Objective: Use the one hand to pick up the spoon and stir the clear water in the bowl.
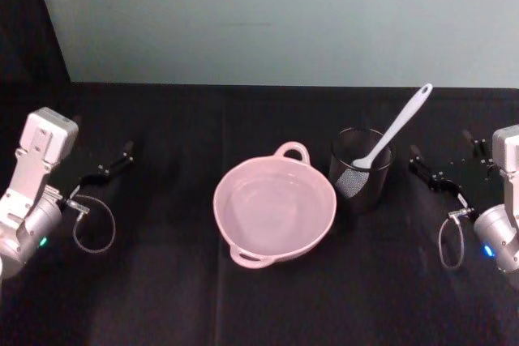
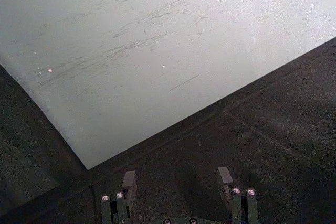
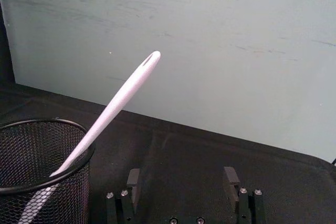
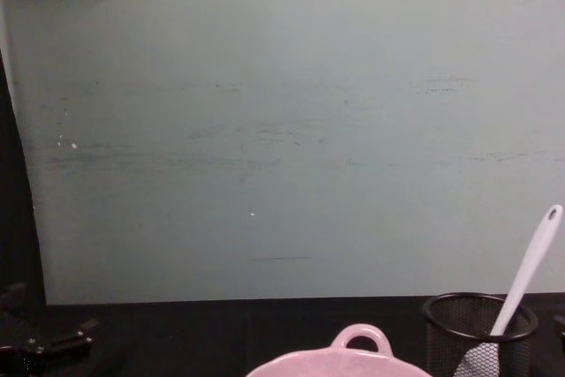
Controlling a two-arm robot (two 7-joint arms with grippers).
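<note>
Bowl (image 1: 274,210) sits mid-desk (image 1: 162,297), open top, nothing over it. Mesh cup (image 1: 360,169) stands just beside the bowl's right rim, gap between them narrow. Spoon (image 1: 395,129) stands in the cup, blade down, handle leaning up and away to the right, free all round above the cup rim. Right end effector (image 1: 427,171) is right of the cup, fingers parted, bare desk between. Left end effector (image 1: 109,168) is well left of the bowl, fingers parted, open desk between. Wall (image 1: 284,14) closes off the far edge behind everything.
</note>
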